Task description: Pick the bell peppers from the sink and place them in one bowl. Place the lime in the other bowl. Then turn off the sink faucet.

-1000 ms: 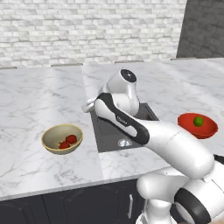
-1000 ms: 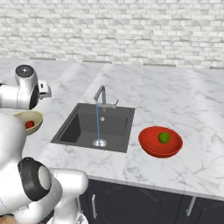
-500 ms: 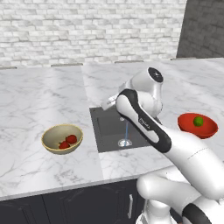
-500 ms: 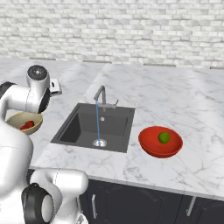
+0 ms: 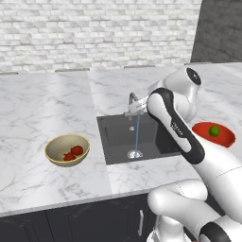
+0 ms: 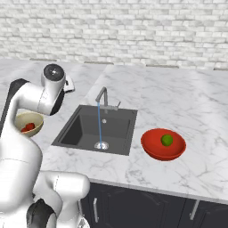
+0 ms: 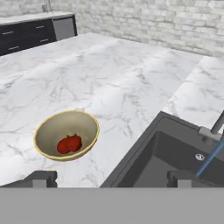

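The sink faucet [image 6: 103,97] is what's left, water streaming into the sink [image 6: 80,133]; peppers [image 5: 73,153] sit in the tan bowl [image 5: 56,146], lime [image 6: 167,140] in the red bowl [image 6: 151,147]. The gripper [image 7: 111,177] hangs spread wide, carrying nothing, above the counter between bowl and basin. Best play, I'd say: line up on the small side lever, approach slowly, and push it squarely.

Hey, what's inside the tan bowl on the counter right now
Red bell peppers sit together in the tan bowl, to the left of the sink. They overlap, so they are hard to tell apart. Anything beneath them is hidden.
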Available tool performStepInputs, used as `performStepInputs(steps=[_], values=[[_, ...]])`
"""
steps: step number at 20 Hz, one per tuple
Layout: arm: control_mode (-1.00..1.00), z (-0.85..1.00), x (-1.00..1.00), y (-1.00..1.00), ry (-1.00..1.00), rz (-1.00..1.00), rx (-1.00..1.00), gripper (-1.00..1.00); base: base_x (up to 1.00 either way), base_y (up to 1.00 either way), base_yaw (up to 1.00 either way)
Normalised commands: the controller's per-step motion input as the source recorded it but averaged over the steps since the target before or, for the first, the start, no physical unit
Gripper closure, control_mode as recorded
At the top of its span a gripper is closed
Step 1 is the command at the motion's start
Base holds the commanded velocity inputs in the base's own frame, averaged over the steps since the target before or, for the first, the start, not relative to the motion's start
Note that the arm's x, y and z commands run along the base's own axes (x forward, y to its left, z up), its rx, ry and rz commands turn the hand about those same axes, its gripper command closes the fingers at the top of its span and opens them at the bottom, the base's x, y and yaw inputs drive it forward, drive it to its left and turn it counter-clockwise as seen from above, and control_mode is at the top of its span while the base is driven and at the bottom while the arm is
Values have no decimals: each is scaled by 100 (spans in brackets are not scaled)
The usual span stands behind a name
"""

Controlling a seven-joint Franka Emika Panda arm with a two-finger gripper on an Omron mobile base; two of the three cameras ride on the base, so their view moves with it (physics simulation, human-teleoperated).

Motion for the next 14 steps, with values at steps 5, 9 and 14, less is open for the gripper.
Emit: performStepInputs(steps=[5, 9, 14], values=[[-100, 18, -2, -62, -17, 10, 1, -100, 0, 0, 0], [-100, 3, 0, -61, -21, 15, 1, -100, 0, 0, 0], [-100, 0, 0, -50, -14, 15, 0, -100, 0, 0, 0]])
